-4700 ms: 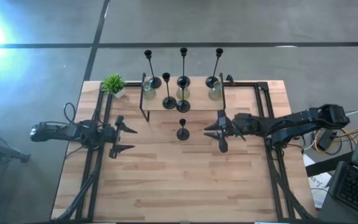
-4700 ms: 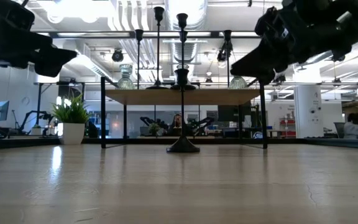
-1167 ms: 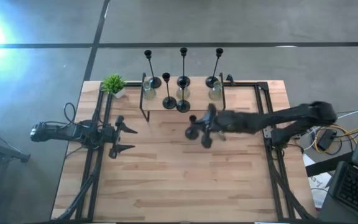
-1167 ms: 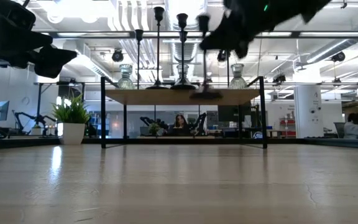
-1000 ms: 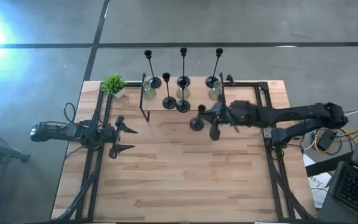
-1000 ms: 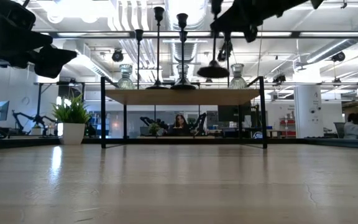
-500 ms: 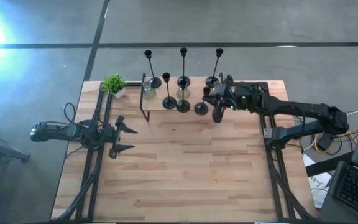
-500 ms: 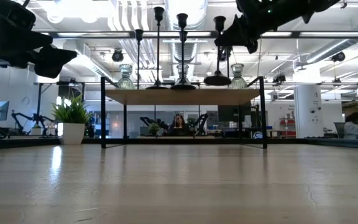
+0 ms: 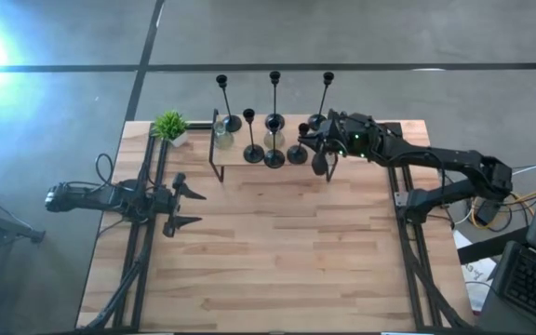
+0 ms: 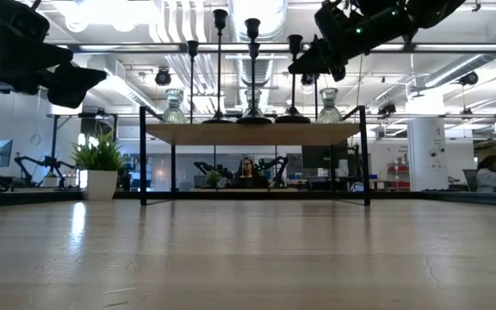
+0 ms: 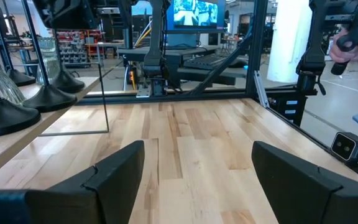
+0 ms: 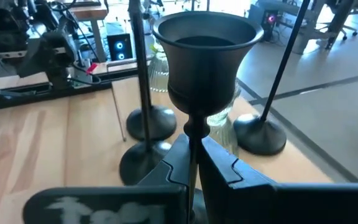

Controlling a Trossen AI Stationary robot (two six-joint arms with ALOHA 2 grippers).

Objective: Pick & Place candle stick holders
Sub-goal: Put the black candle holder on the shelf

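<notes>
My right gripper [image 9: 311, 149] is shut on a short black candle stick holder [image 10: 294, 77] over the right part of the small wooden shelf [image 10: 252, 133] at the table's far side. Its cup [image 12: 205, 50] fills the right wrist view. Several other black holders, such as a tall one [image 9: 274, 93] and a shorter one [image 9: 250, 140], stand by their round bases on the shelf, with glass ones [image 9: 221, 130] among them. My left gripper [image 9: 186, 207] waits open and level at the table's left, nothing between its fingers. My right gripper pinches the holder's thin stem [image 12: 193, 134] just under the cup, between its two fingers. The fingers come from the table's right, almost level and tipped slightly down. The holder stands upright, its round base [image 10: 293, 118] at the shelf top; whether it touches I cannot tell.
A small green potted plant [image 9: 169, 126] stands left of the shelf. The shelf's thin black legs [image 10: 142, 155] stand on the table. The wide wooden tabletop [image 9: 277, 261] lies bare on the near side. A person shows in the room beyond.
My right gripper has carried the short holder toward the table's far edge, from in front of the shelf to over its right part, and has risen with it. The holder stays upright, and its base has come up to the shelf top.
</notes>
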